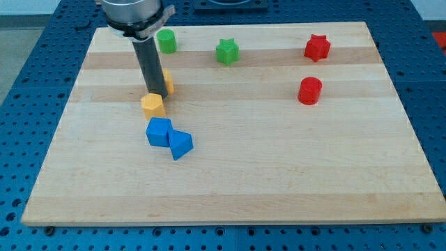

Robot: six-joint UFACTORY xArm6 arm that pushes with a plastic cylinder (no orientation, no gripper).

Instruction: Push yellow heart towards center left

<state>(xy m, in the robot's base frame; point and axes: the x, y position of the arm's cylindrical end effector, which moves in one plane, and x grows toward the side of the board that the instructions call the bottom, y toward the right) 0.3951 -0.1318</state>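
Note:
My rod comes down from the view's top left, and my tip (154, 93) stands at the left of the board's middle band. A yellow block (153, 105) that looks like a hexagon lies just below the tip, touching or nearly touching it. A second yellow block (168, 81) is partly hidden behind the rod on its right, so its shape cannot be made out.
A blue cube (159, 131) and a blue wedge-like block (181, 144) lie just below the yellow hexagon. A green cylinder (166, 40) and a green star (226, 51) sit near the top edge. A red star (317, 47) and a red cylinder (309, 90) are at the right. The wooden board (279, 174) ends on all sides.

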